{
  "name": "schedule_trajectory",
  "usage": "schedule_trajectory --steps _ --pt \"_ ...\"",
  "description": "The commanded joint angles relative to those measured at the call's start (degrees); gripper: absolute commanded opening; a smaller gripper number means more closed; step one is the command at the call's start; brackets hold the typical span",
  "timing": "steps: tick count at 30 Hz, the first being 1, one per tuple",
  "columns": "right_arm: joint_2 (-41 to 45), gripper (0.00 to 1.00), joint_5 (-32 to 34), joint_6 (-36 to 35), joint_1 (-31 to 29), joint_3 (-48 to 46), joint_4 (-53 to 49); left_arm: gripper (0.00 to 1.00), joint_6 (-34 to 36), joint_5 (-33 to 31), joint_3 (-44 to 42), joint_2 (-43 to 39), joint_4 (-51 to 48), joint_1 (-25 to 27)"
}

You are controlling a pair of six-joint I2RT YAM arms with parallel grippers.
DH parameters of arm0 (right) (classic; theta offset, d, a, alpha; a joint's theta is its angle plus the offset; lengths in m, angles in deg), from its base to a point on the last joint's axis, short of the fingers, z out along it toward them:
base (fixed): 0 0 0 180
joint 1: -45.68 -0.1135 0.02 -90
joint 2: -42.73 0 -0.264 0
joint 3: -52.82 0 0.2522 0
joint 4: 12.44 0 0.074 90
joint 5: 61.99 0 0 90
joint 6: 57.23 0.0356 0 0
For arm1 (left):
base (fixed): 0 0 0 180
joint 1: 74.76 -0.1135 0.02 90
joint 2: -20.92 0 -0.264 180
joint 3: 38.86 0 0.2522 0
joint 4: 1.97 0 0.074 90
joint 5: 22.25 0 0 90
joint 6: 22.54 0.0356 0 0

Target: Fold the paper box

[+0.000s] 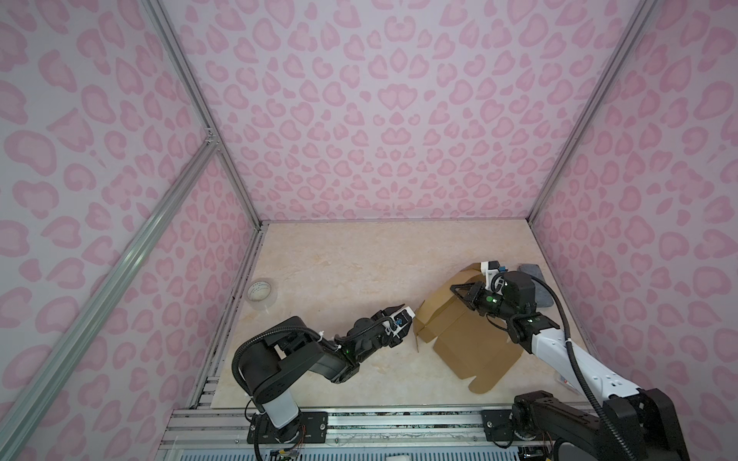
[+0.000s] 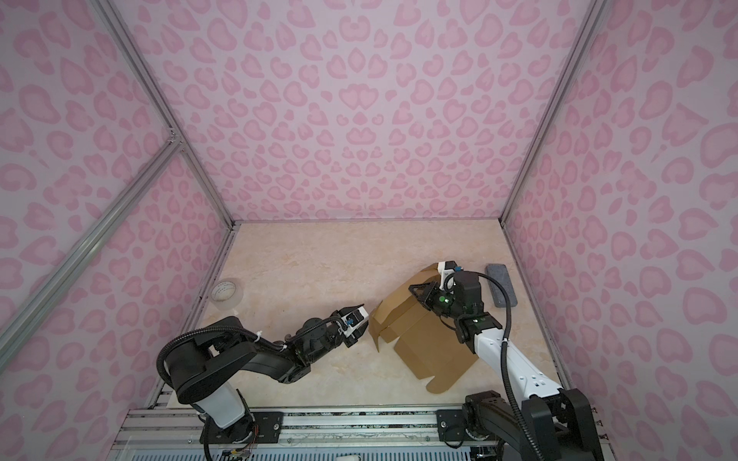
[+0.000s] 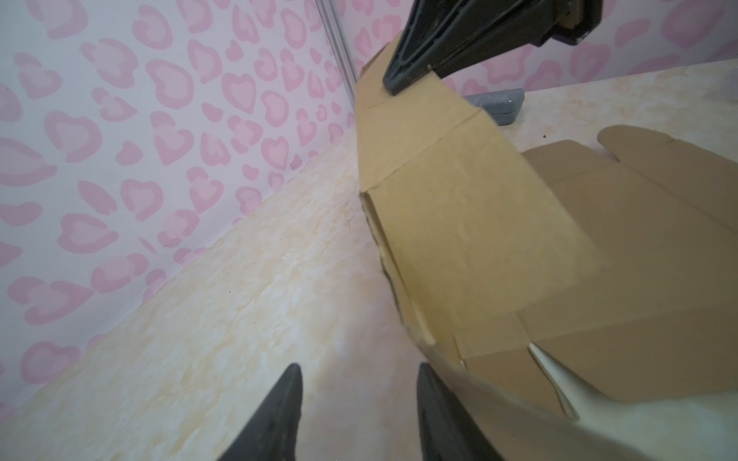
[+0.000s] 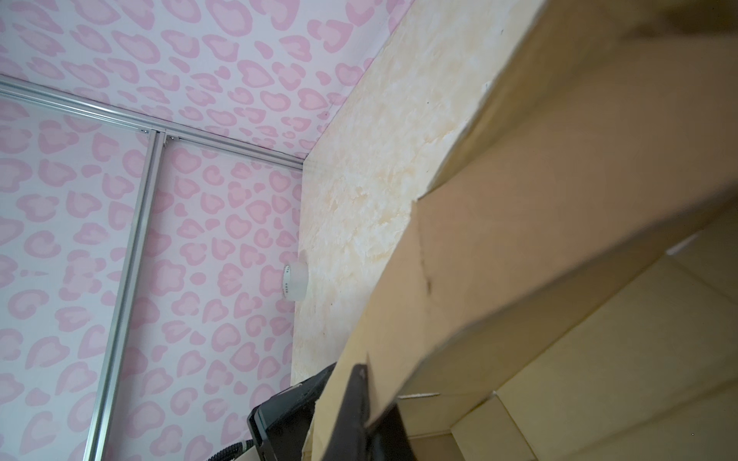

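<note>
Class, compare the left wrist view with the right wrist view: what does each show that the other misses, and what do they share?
Left wrist only: the grey block. Right wrist only: the tape roll. Both: the paper box, the left gripper, the right gripper shut on its raised flap, the table and the pink patterned wall.

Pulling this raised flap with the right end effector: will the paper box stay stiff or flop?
The paper box has flat panels, so it likely hinges at creases. The flap in the right end effector looks bowed, so it may flex. Thin sheet, nothing pinning it: probably slides on the table.
</note>
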Motion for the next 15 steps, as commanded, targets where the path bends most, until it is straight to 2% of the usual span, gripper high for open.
schedule_trajectory --steps 1,15 --pt "0.5 0.0 -1.3 -0.8 0.1 -0.1 3.5 0.5 1.3 0.3 -0.4 -0.7 0.3 0.7" --pt "2.0 0.0 -2.8 1.4 0.5 -0.3 8.3 0.5 1.7 -0.9 -0.2 -1.1 0.1 1.7"
